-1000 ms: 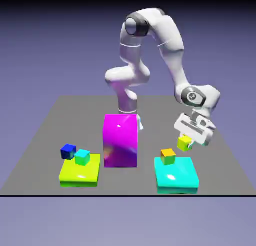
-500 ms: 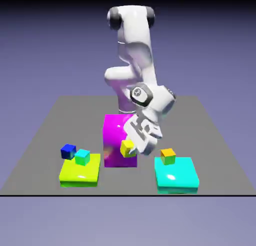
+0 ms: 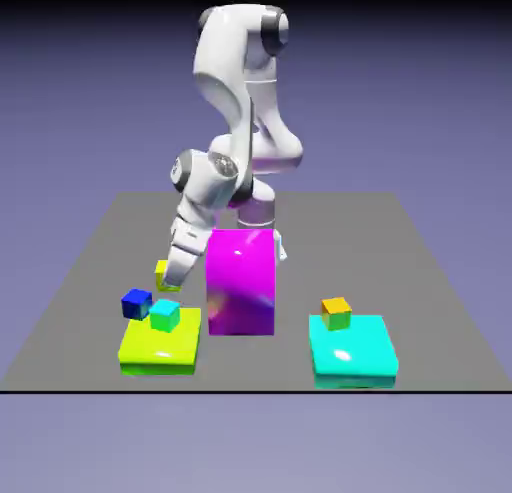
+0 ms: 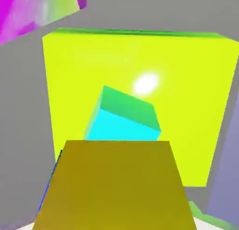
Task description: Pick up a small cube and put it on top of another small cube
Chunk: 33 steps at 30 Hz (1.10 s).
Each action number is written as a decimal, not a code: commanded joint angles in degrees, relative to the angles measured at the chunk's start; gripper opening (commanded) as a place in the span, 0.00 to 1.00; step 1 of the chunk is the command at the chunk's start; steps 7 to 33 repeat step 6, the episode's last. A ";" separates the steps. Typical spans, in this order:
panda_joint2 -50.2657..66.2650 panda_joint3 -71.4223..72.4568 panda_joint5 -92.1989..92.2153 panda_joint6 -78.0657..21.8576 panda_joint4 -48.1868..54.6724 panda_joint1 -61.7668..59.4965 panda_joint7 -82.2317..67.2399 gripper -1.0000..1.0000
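Item: 1 small yellow cube [image 3: 165,274], grasped in the clenched end effector [image 3: 170,279], raised off the table [image 3: 420,271], above and behind the cyan cube [image 3: 165,314] on the lime slab [image 3: 150,353].

The arm has swung from the exterior view's right to its left — the gripper [image 3: 172,277] carried the yellow cube [image 3: 164,274] away from the cyan slab [image 3: 352,349], past the magenta block [image 3: 241,281], and now holds it above the table just behind the blue cube [image 3: 136,303] and teal cube [image 3: 165,315]
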 commanded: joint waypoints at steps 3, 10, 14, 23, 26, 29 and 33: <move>4.04 -0.88 -2.22 3.78 0.53 -0.74 2.05 1.00; -0.10 0.02 0.04 -0.04 -0.01 -0.03 -0.04 1.00; -0.10 0.02 0.04 -0.04 -0.01 -0.03 -0.04 1.00; -0.10 0.02 0.04 -0.04 -0.01 -0.03 -0.04 1.00; -0.10 0.02 0.04 -0.04 -0.01 -0.03 -0.04 1.00; -0.10 0.02 0.04 -0.04 -0.01 -0.03 -0.04 1.00; -0.10 0.02 0.04 -0.04 -0.01 -0.03 -0.04 1.00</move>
